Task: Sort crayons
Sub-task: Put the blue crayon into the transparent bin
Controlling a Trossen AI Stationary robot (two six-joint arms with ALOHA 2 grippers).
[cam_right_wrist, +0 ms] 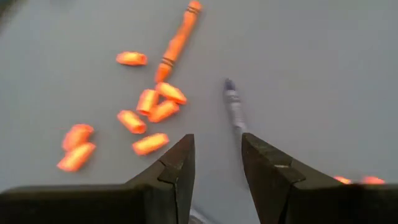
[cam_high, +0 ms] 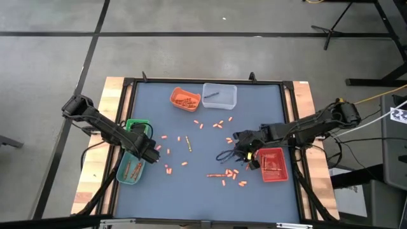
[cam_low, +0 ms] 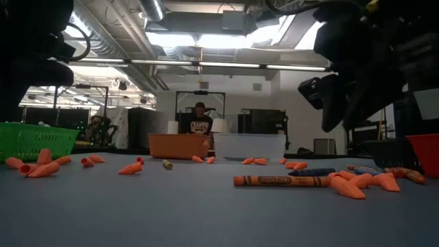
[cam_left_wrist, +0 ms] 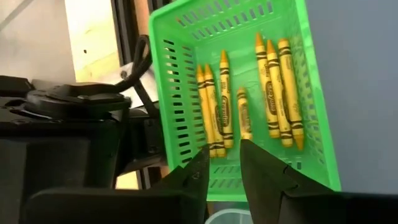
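My left gripper (cam_left_wrist: 224, 167) hangs open over the green basket (cam_left_wrist: 317, 124), where several yellow crayons (cam_left_wrist: 277, 87) lie side by side on the bottom; nothing is between its fingers. Over at the right, my right gripper (cam_right_wrist: 217, 163) is open and slants down above the mat, just short of a dark blue-grey crayon (cam_right_wrist: 235, 107). A whole orange crayon (cam_right_wrist: 177, 40) and several short orange pieces (cam_right_wrist: 152, 102) lie beyond it on the mat. In the high view the left gripper (cam_high: 150, 150) is over the basket (cam_high: 131, 170) and the right gripper (cam_high: 244, 151) is beside the red tray (cam_high: 280, 173).
An orange tray (cam_high: 184, 98) and a clear tray (cam_high: 219, 95) stand at the far edge. Loose orange pieces (cam_high: 210, 124) and a few crayons lie scattered mid-mat. A person (cam_low: 200, 122) stands in the room beyond the table.
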